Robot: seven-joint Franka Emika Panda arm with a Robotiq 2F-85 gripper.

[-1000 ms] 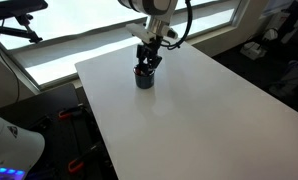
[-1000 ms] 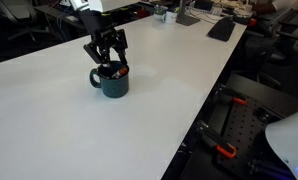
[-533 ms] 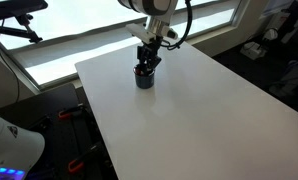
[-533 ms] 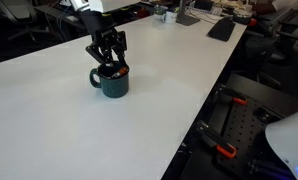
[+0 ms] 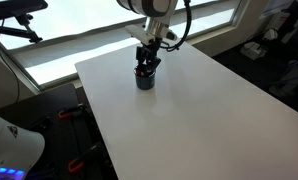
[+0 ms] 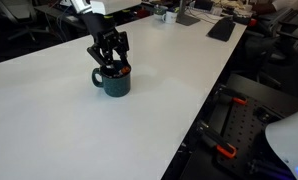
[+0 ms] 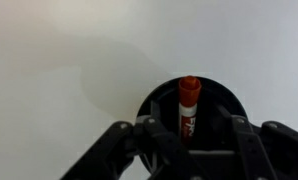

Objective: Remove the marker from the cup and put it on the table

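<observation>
The dark cup (image 5: 144, 80) stands on the white table (image 5: 189, 115) near its far edge; it also shows in the other exterior view (image 6: 115, 84). The reddish marker (image 7: 188, 103) leans inside the cup (image 7: 229, 102). My gripper (image 7: 189, 130) hangs straight over the cup with its fingers reaching into the mouth, one on each side of the marker. A gap still shows between the fingers and the marker, so the gripper is open. In both exterior views the gripper (image 5: 146, 64) (image 6: 110, 62) covers most of the marker.
The white table (image 6: 59, 120) spreads widely around the cup. A window ledge runs behind the table's far edge (image 5: 99, 40). Desks with clutter (image 6: 204, 15) and dark equipment with red parts (image 6: 229, 130) lie beyond the table's edges.
The gripper has sunk very slightly toward the cup. The cup and the marker have moved slightly.
</observation>
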